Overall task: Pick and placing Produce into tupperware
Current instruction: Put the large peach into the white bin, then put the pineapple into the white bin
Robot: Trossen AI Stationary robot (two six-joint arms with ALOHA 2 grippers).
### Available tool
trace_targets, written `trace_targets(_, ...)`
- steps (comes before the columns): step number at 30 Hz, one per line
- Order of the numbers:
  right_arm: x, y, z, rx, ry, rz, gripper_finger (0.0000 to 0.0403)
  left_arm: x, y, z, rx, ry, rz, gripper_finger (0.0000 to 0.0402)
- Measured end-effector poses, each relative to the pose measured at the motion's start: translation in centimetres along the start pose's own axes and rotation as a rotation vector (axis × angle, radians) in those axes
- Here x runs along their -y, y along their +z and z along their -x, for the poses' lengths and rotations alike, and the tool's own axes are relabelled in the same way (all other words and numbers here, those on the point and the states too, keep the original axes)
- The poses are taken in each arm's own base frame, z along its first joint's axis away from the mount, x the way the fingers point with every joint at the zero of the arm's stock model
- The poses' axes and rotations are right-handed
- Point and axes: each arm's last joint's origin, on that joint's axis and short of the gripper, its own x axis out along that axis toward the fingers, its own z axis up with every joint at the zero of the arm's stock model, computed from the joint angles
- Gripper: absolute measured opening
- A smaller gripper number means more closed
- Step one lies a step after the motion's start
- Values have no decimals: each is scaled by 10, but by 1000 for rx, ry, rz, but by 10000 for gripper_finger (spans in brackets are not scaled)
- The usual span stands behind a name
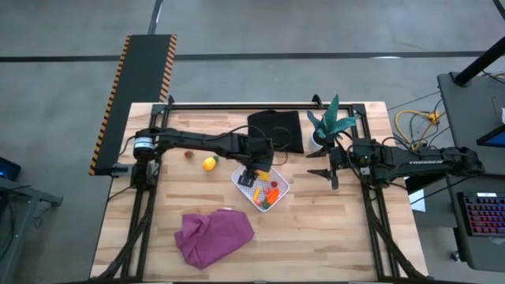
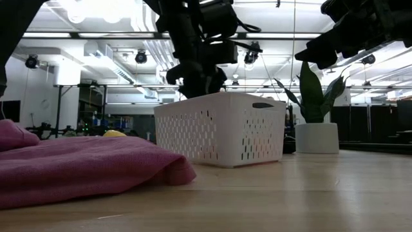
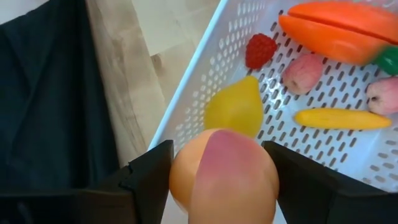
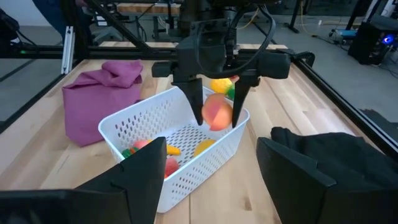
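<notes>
White perforated plastic forms the tupperware (image 1: 278,181), a rectangular basket that sits near the middle of the wooden table (image 1: 331,229). The left gripper (image 4: 217,116) hangs over the basket's rim on the side nearest the black cloth (image 1: 276,128), its two dark fingers opening around a peach-orange ball (image 3: 224,177) with a pink blush. The ball is above the rim, not yet resting inside.

Inside the basket lie a yellow lemon (image 3: 235,111), a red raspberry (image 3: 259,50), an orange carrot (image 3: 339,31), a pink round piece (image 3: 303,73) and a slim yellow-orange piece (image 3: 339,118).

Another yellow fruit (image 1: 209,163) and a tiny red piece (image 1: 188,155) remain on the table, apart from the basket on the left arm's side.

The right gripper (image 1: 327,172) waits beside the potted green plant (image 1: 330,126), away from the basket, its fingers spread open and empty. A crumpled purple cloth (image 1: 213,235) lies near the table's front edge.
</notes>
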Motion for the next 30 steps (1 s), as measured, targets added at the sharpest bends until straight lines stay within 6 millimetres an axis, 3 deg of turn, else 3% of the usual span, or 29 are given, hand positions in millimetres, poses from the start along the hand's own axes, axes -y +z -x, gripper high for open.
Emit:
trace_targets(13, 0, 0, 0, 0, 0, -1, 242, -3, -2, 4, -100, 121, -46, 361)
trace_targets(20, 0, 0, 0, 0, 0, 0, 246, -3, -9, 29, -291, 132, 107, 368)
trace_targets(30, 0, 0, 0, 0, 0, 1, 244, 6, -36, 57, -518, 136, 445, 368)
